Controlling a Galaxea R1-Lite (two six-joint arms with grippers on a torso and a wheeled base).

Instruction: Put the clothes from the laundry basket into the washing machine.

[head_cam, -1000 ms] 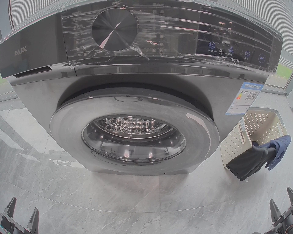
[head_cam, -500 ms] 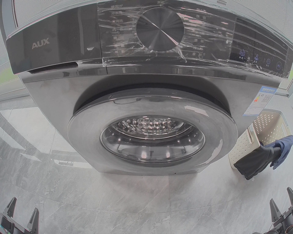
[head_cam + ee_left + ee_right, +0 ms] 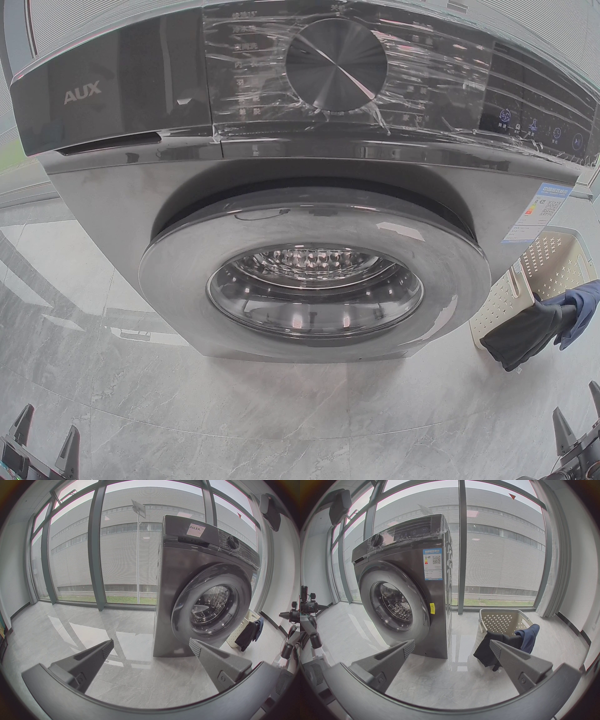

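Left tool (image 3: 47,440) low at 7 o'clock in head view, fingers spread, holding nothing. Right tool (image 3: 575,428) low at 5 o'clock, likewise spread and unloaded. Washing machine (image 3: 312,187) dead ahead, round door (image 3: 312,294) closed. Laundry basket (image 3: 553,259) on the floor (image 3: 250,400) at the machine's 3 o'clock, just beside it. Black garment (image 3: 525,331) and blue garment (image 3: 581,303) hang over its near rim.

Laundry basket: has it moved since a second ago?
No. The laundry basket still sits right of the washing machine, under its label; the whole head view shifted instead.
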